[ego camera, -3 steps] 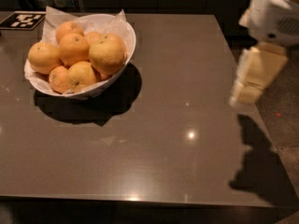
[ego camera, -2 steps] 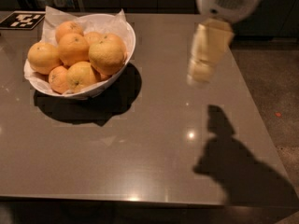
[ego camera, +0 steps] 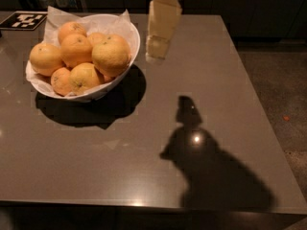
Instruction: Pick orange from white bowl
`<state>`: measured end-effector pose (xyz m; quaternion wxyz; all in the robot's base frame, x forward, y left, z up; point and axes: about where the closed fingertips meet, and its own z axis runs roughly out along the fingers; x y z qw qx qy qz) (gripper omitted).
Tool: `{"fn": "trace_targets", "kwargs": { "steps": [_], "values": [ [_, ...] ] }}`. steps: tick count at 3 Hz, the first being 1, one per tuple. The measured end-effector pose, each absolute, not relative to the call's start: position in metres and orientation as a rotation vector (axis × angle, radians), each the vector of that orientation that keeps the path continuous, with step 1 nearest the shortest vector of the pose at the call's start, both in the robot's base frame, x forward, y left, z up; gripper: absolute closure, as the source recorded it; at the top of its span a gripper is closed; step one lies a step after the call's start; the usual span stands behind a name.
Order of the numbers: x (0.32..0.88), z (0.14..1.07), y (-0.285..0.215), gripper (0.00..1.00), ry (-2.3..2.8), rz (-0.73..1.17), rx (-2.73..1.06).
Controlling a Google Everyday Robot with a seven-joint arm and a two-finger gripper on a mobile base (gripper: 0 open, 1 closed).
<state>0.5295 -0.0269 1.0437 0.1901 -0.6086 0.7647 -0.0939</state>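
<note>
Tabletop (ego camera: 144, 143): grey, glossy. Far left on it, paper-lined white bowl (ego camera: 135, 37) heaped with fruit. Pale claw (ego camera: 156, 52) hangs just beside the bowl rim; spread or closed, cannot tell. Deep-coloured orange (ego camera: 76, 49) sits mid-heap in bowl.

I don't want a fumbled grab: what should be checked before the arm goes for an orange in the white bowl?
1. Glossy white round bowl upright on grey table: ok.
2. Round orange fruits piled with tops exposed: ok.
3. Pale claw above the fruit: not ok, it hangs beside the bowl's rim.
4. Crinkled white paper corner near the claw, may snag: not ok.
5. Which fruit to take first: cannot tell.
</note>
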Motion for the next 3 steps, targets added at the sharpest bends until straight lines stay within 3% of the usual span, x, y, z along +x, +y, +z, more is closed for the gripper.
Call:
{"fn": "trace_targets", "kwargs": {
  "steps": [3],
  "values": [
    [0.566, 1.028, 0.062, 0.00, 2.083, -0.119, -1.826]
  ]
}}
